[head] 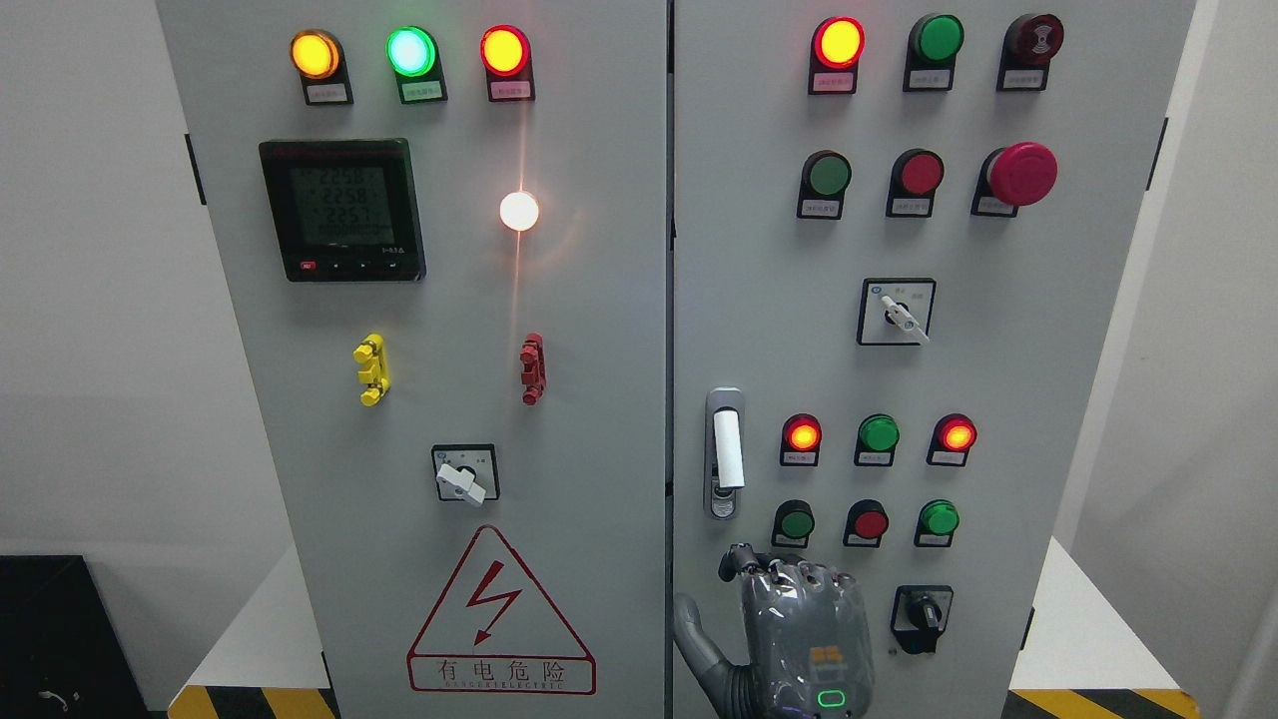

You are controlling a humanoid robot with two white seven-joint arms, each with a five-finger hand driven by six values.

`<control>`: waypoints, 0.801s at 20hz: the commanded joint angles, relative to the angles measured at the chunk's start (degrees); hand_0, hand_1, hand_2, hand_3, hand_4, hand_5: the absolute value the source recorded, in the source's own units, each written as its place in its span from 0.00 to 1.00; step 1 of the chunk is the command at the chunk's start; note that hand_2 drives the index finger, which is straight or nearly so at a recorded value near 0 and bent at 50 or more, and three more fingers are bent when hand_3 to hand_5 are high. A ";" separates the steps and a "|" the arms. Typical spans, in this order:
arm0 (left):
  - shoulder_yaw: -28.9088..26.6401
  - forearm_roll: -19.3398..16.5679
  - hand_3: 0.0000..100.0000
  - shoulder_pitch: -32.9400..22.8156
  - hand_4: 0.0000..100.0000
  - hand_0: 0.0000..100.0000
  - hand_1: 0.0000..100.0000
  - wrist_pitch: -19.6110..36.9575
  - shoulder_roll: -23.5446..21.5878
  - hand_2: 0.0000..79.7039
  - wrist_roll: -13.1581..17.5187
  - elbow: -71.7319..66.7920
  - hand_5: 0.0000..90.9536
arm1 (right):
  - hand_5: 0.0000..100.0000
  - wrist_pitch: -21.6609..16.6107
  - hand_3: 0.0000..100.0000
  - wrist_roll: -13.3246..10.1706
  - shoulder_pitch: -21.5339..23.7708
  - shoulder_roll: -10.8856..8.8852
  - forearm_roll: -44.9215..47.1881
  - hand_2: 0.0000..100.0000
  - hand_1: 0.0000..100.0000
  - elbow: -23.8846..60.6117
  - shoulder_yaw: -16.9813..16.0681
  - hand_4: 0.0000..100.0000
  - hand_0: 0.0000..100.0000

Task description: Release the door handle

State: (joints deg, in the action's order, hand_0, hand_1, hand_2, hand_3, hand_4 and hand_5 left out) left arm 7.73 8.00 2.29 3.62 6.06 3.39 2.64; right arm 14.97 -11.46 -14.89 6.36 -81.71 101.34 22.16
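While the tall grey steel cabinet point(599, 479) fills nearly the whole view, its two doors are shut, a dark seam running between them. On the left door sits a black digital meter point(342, 210) whose screen reads rows of 225-something, too blurred to be sure of. Below it, a red-bordered warning triangle point(501, 611) with a lightning bolt carries the characters 有电危险 and smaller print I cannot read. Round pilot lamps and push buttons, red, green and amber, have small labels too tiny to make out. The right door bears a large red mushroom stop button point(1022, 173). The white and silver door handle point(727, 451) stands upright near that door's left edge. Just below it, apart from it, the grey right hand point(799, 629) holds nothing, its fingers point(741, 561) loosely bent, thumb out.
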 commanded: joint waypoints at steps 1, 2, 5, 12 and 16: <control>0.00 0.00 0.00 0.00 0.00 0.12 0.56 -0.01 0.00 0.00 0.04 0.00 0.00 | 0.94 -0.38 0.96 -0.14 -0.06 -0.03 -0.03 0.84 0.23 1.93 -0.19 0.91 0.20; 0.00 0.00 0.00 0.00 0.00 0.12 0.56 -0.01 0.00 0.00 0.04 0.00 0.00 | 0.94 -0.38 0.98 -0.31 -0.06 -0.03 -0.03 0.85 0.24 1.93 -0.19 0.90 0.18; 0.00 0.00 0.00 0.00 0.00 0.12 0.56 -0.01 0.00 0.00 0.04 0.00 0.00 | 0.96 -0.38 1.00 -0.75 -0.06 0.06 -0.03 0.88 0.25 2.02 -0.27 0.92 0.16; 0.00 0.00 0.00 0.00 0.00 0.12 0.56 -0.01 0.00 0.00 0.04 0.00 0.00 | 1.00 -0.38 1.00 -0.84 -0.58 0.15 -0.11 0.97 0.28 2.64 -0.36 0.94 0.15; 0.00 0.00 0.00 0.00 0.00 0.12 0.56 -0.01 0.00 0.00 0.04 0.00 0.00 | 1.00 -0.30 1.00 -0.40 -1.81 0.41 -0.38 1.00 0.30 2.90 -0.45 0.96 0.15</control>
State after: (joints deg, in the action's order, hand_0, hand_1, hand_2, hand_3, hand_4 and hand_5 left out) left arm 7.73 8.00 2.29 3.62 6.06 3.39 2.64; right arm 14.57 -12.33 -15.67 6.47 -81.87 103.27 21.89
